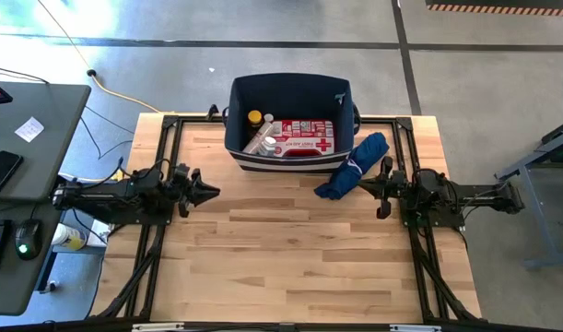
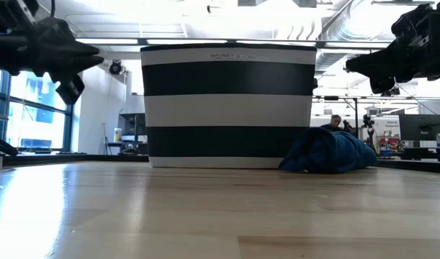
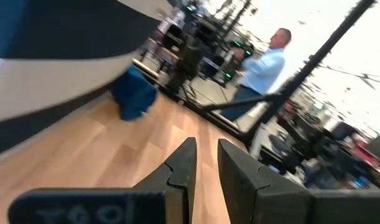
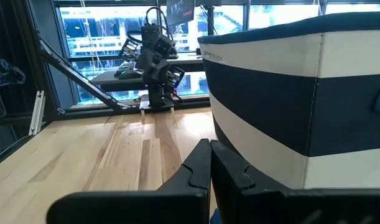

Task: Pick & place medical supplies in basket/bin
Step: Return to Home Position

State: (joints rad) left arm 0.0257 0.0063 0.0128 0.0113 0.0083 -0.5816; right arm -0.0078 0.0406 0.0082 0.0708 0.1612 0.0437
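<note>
The navy-blue bin (image 1: pixel 290 159) with a white stripe stands at the table's far middle, and it fills the centre of the low view (image 2: pixel 227 108). Inside it lie the red-and-white first aid pouch (image 1: pixel 304 136), an amber yellow-capped bottle (image 1: pixel 254 119) and small white bottles (image 1: pixel 265 143). My left gripper (image 1: pixel 215 191) hovers over the table's left side, high above the wood (image 2: pixel 90 57), its fingers a narrow gap apart (image 3: pixel 205 168). My right gripper (image 1: pixel 364 184) hangs in the air on the right (image 2: pixel 356 65), shut (image 4: pixel 209 165), close beside the bin's wall (image 4: pixel 289 93).
A royal-blue fabric bundle (image 1: pixel 353 166) (image 2: pixel 328 152) lies on the table against the bin's right near corner, below my right gripper. Bare wood stretches across the near half of the table (image 1: pixel 290 258). A person (image 3: pixel 264 62) stands in the room beyond the table.
</note>
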